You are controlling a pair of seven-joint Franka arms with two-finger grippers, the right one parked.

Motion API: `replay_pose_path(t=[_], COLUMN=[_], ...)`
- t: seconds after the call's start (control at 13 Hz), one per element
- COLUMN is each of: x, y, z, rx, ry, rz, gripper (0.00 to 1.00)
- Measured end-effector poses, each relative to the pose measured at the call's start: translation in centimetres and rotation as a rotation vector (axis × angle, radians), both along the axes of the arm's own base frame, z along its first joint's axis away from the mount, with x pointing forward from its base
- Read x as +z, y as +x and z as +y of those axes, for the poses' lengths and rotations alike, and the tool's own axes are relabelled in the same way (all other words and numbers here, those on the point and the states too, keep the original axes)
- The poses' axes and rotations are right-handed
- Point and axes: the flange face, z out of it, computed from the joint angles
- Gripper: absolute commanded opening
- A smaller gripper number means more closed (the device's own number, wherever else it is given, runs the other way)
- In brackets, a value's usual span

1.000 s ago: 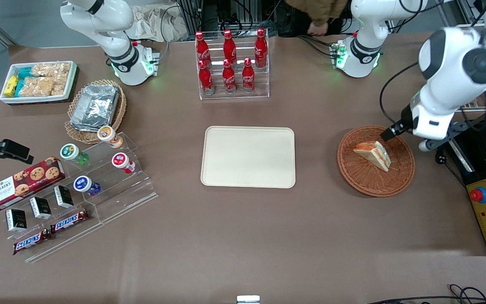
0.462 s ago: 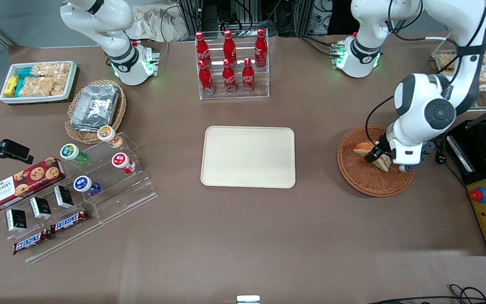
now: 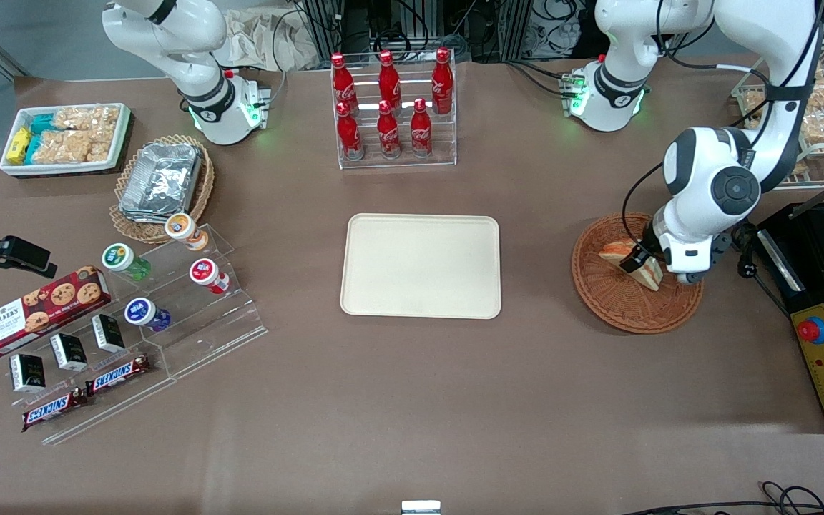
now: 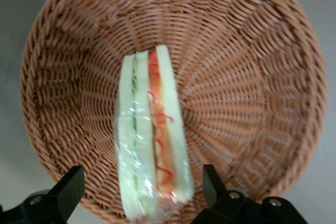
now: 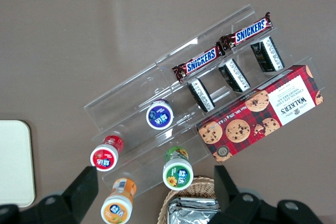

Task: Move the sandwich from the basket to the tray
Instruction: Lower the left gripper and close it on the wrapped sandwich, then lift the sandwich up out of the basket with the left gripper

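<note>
The gripper (image 3: pixel 639 263) was above the basket (image 3: pixel 609 300), right over the sandwich (image 3: pixel 616 251). In the left wrist view the two black fingers (image 4: pixel 68 190) stood wide apart, one on each side of the sandwich (image 4: pixel 152 140), with a gap between each fingertip and the bread; nothing was held. The gripper (image 4: pixel 142 195) was above the wedge's wider end. The sandwich lay in the basket (image 4: pixel 252 77) on its side, in clear wrap, with the green layer and the orange-red layer running along its length. The basket sat on the brown table (image 3: pixel 412 400) toward the working arm's end. The tray (image 3: pixel 420 265) lay flat near the table's middle, well apart from the basket, nothing on it. Red cola bottles (image 3: pixel 387 107) stood in a clear rack farther from the front camera than the tray. Toward the parked arm's end were a lighter wicker basket with foil containers (image 3: pixel 162 179), a white tray of snack packets (image 3: pixel 65 136), small jars on a clear stand (image 3: pixel 162 275), a cookie box (image 3: pixel 40 300) and Snickers bars (image 3: pixel 86 393).
</note>
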Motion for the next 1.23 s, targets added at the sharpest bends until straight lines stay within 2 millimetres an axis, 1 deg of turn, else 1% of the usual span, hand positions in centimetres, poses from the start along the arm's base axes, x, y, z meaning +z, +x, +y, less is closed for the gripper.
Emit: replay_pose_path(t=[0.08, 0.15, 0.23, 0.31, 0.38, 0.54, 0.62, 0.69, 0.77, 0.85, 0.92, 1.08, 1.15, 1.23], x=[-0.7, -1.2, -1.6, -1.8, -1.7, -1.4, -0.8, 0.5, 2.9, 6.3, 10.5, 19.7, 23.7, 27.0], y=[-0.2, -0.2, -0.2, -0.2, -0.2, 0.1, 0.3, 0.8, 1.5, 2.7, 4.0, 6.5, 7.3, 8.0], z=[0.3, 0.5, 0.5, 0.5, 0.5, 0.4, 0.4, 0.5, 0.5, 0.4, 0.1, -0.7, -1.3, -1.8], rx=[0.013, 0.028, 0.047, 0.072, 0.094, 0.122, 0.124, 0.124, 0.121, 0.109, 0.093, 0.028, -0.022, -0.070], ry=[0.004, 0.005, 0.007, 0.009, 0.012, 0.016, 0.018, 0.024, 0.036, 0.049, 0.059, 0.059, 0.052, 0.044], rz=[-0.004, -0.003, -0.001, -0.001, -0.003, -0.011, -0.012, -0.005, 0.021, 0.059, 0.083, 0.083, 0.077, 0.080], gripper=[0.85, 0.55, 0.31, 0.13, 0.02, 0.00, 0.00, 0.00, 0.00, 0.01, 0.01, 0.01, 0.01, 0.01])
